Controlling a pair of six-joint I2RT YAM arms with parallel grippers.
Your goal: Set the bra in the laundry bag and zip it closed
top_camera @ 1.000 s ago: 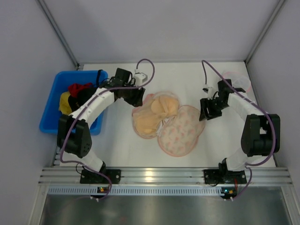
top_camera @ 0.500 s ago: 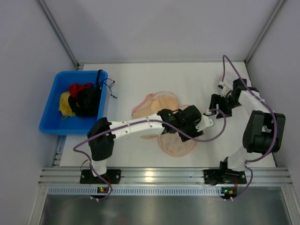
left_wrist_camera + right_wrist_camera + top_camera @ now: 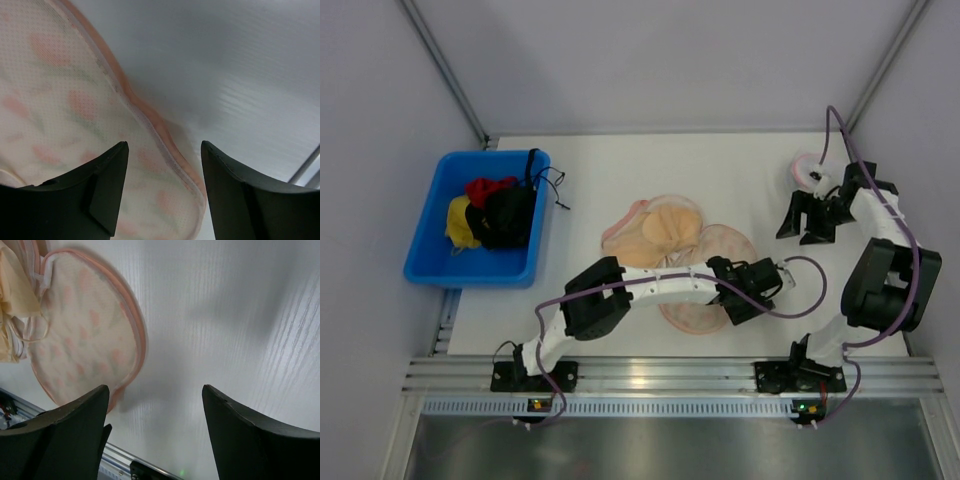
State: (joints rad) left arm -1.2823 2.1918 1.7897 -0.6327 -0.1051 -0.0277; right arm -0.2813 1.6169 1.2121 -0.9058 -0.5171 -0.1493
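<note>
Gaping empty, left claw (image 3: 162,150) hangs over laundry bag (image 3: 720,243); right claw (image 3: 155,395), likewise spread, by pink-rimmed mesh item (image 3: 805,168).

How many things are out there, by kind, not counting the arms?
bra: 1
laundry bag: 1
blue bin: 1
round mesh item: 1
clothes in the bin: 3 (red piece, yellow piece, black piece)
Total: 7

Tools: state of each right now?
Left tool: open, empty, over the edge of the bag.
Right tool: open, empty.
</note>
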